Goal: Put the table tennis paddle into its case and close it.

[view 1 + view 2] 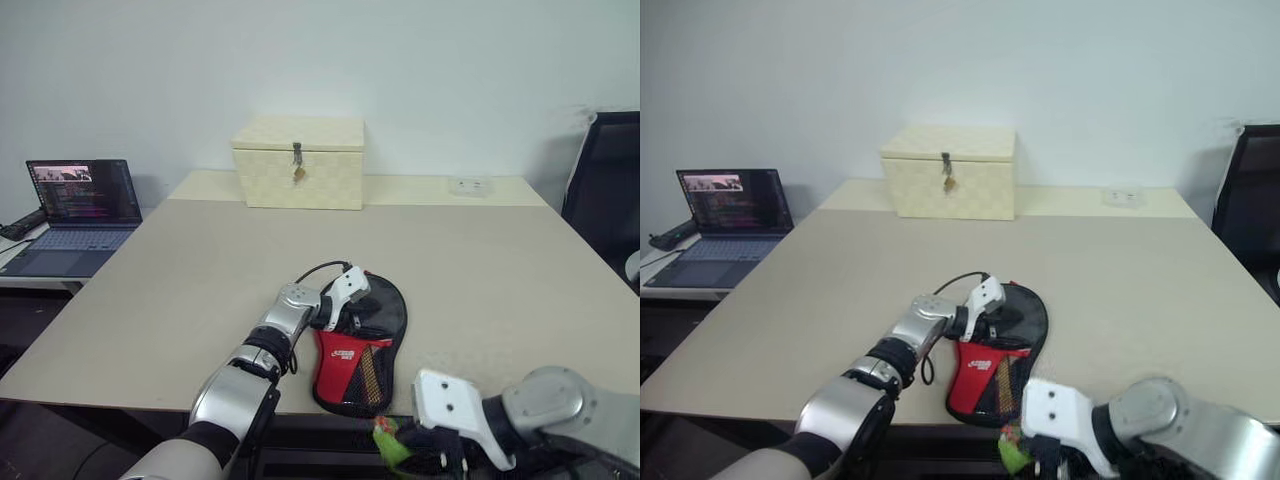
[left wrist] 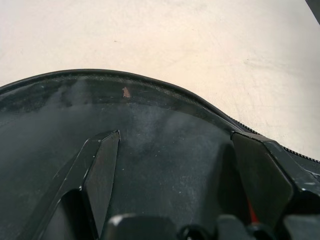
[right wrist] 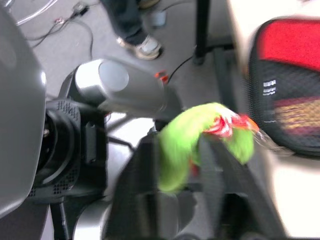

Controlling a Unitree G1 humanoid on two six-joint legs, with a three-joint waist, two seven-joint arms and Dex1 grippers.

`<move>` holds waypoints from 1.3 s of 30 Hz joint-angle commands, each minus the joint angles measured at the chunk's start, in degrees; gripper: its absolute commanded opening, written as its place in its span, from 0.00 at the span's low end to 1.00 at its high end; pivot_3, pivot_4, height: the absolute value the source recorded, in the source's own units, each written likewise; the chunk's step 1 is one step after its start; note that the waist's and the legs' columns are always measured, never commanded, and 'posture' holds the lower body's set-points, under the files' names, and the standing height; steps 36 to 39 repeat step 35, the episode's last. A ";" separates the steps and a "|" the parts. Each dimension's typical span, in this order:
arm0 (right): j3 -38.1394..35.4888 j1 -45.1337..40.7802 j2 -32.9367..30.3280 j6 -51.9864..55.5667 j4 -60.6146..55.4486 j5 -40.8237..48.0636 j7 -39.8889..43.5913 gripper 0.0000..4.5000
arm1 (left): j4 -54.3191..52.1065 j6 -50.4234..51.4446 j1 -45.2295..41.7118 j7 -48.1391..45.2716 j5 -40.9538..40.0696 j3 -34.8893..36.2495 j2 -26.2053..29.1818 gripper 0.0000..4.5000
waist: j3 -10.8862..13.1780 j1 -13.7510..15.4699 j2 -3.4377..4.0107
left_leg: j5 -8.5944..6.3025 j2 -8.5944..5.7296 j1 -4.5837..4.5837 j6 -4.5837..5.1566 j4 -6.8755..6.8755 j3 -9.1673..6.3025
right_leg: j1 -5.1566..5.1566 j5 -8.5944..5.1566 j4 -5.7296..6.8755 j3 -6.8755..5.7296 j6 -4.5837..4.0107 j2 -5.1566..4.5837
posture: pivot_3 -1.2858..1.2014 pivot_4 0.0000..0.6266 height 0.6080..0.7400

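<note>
Your right gripper point(image 1: 400, 445), nearest you below the table point(image 1: 200, 260) edge, has a green tag between its fingers; grip uncertain. Your left gripper point(image 1: 345, 310) rests open on the case point(image 1: 385, 310), paddle apparently inside. Next, probably pull the zip closed.

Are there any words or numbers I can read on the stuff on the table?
None can be read.
Small white logo on the case's red panel: too small to read.
Text on the laptop screen: too small to read.
Cream box: no writing visible.
</note>
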 commanded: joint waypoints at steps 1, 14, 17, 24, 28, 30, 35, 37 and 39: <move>-8.09 -2.85 -0.69 0.39 6.21 3.67 1.49 0.43 | 0.09 1.67 3.21 0.00 -0.17 0.67 2.00 0.86 | 0.00 -0.36 0.00 | 0.00 0.01 0.01 0.00 0.00 0.01 | 0.00 0.00 0.01 0.01 0.00 0.00 | 0.52 0.24 1.00; -5.10 -10.68 7.65 -32.33 45.86 -15.91 5.10 0.43 | -38.33 15.90 20.27 -10.91 -14.21 9.33 22.07 0.86 | 0.15 -1.87 0.01 | 0.00 0.14 -0.15 0.00 -0.16 0.09 | -0.47 0.16 0.18 0.30 -0.28 0.08 | 0.52 0.24 1.00; -4.96 -12.98 9.52 -38.56 54.84 -18.46 7.56 0.43 | -43.16 18.44 22.64 -8.96 -16.29 12.12 26.26 0.86 | 0.21 -1.32 0.04 | 0.00 0.13 -0.33 0.00 -0.12 0.01 | -0.63 0.18 0.20 0.23 -0.33 0.04 | 0.52 0.24 1.00; -5.93 -18.35 12.33 -51.82 73.86 -24.58 9.43 0.43 | -54.82 22.43 28.30 -0.52 -20.45 17.39 28.03 0.86 | 0.26 -0.28 0.09 | 0.00 0.01 -0.45 0.00 -0.05 0.03 | -0.64 0.19 0.15 0.16 -0.33 -0.10 | 0.52 0.24 1.00; -6.69 -20.99 11.43 -54.57 82.92 -26.74 10.57 0.43 | -57.76 23.71 28.25 1.74 -20.77 15.99 27.59 0.86 | 0.28 -0.33 0.10 | 0.00 0.02 -0.52 0.00 -0.05 0.08 | -0.73 0.20 0.17 0.15 -0.35 -0.11 | 0.52 0.24 1.00; -6.91 -20.81 11.39 -54.67 84.24 -27.01 11.18 0.51 | -57.72 23.38 29.11 1.47 -20.32 15.53 28.48 0.86 | 0.28 -0.43 0.11 | 0.01 0.05 -0.52 0.00 -0.05 0.14 | -0.74 0.21 0.19 0.16 -0.37 -0.10 | 0.52 0.24 1.00; -6.41 -19.15 10.17 -57.23 84.35 -30.90 10.74 0.78 | -59.90 24.34 31.14 2.38 -20.90 16.16 30.04 0.86 | 0.31 -0.69 0.16 | 0.00 0.12 -0.52 0.00 -0.08 0.16 | -0.80 0.22 0.19 0.24 -0.39 -0.08 | 0.52 0.24 1.00; -6.41 -19.15 10.17 -57.23 84.35 -30.90 10.74 0.78 | -59.90 24.34 31.14 2.38 -20.90 16.16 30.04 0.86 | 0.31 -0.69 0.16 | 0.00 0.12 -0.52 0.00 -0.08 0.16 | -0.80 0.22 0.19 0.24 -0.39 -0.08 | 0.52 0.24 1.00; -6.41 -19.15 10.17 -57.23 84.35 -30.90 10.74 0.78 | -59.90 24.34 31.14 2.38 -20.90 16.16 30.04 0.86 | 0.31 -0.69 0.16 | 0.00 0.12 -0.52 0.00 -0.08 0.16 | -0.80 0.22 0.19 0.24 -0.39 -0.08 | 0.52 0.24 1.00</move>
